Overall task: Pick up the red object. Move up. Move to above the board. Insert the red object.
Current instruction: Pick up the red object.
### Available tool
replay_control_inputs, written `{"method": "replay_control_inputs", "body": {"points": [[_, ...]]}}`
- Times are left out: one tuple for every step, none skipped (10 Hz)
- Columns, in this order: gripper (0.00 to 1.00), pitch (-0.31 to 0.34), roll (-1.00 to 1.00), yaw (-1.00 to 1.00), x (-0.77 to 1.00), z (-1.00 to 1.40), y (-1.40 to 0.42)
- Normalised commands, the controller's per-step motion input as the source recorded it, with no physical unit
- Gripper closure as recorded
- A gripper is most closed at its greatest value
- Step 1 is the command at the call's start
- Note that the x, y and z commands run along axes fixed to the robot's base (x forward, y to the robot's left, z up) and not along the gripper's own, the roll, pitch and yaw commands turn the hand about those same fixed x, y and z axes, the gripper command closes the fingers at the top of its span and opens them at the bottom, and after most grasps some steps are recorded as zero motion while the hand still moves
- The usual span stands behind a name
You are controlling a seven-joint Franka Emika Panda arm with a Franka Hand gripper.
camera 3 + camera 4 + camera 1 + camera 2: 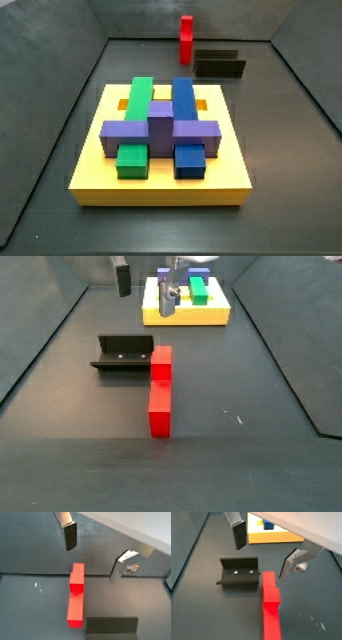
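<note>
The red object [160, 391] stands upright on the dark floor as a long thin slab, right beside the fixture [127, 353]; it also shows in both wrist views [77, 597] [271, 607] and, far off, in a side view [187, 40]. My gripper [144, 294] hangs open above the red object. In both wrist views the gripper [91, 564] [261, 563] holds nothing, and the red object's end lies below the gap. The yellow board [160, 185] carries green, blue and purple blocks.
The fixture [239, 572] [219, 66] stands on the floor touching or nearly touching the red object's side. Dark walls enclose the floor on all sides. The board's edge [271, 536] lies just beyond the fixture.
</note>
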Motion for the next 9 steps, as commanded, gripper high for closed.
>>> {"method": "replay_control_inputs", "body": {"points": [[0.0,0.011,-0.36,-0.65,0.04,-0.14,0.02],[0.0,0.001,-0.35,-0.72,0.05,-0.15,0.0],[0.0,0.0,-0.3,-0.77,0.03,-0.14,0.0],[0.0,0.016,-0.31,-0.75,0.07,-0.19,0.0],[0.0,0.049,-0.29,-0.76,0.11,-0.23,0.0],[0.0,0.06,-0.29,-0.72,0.11,-0.24,0.0],[0.0,0.056,-0.26,-0.69,0.1,-0.21,0.07],[0.0,0.047,-0.27,-0.73,0.15,-0.22,0.02],[0.0,0.033,-0.3,-0.7,0.15,-0.21,0.03]]}}
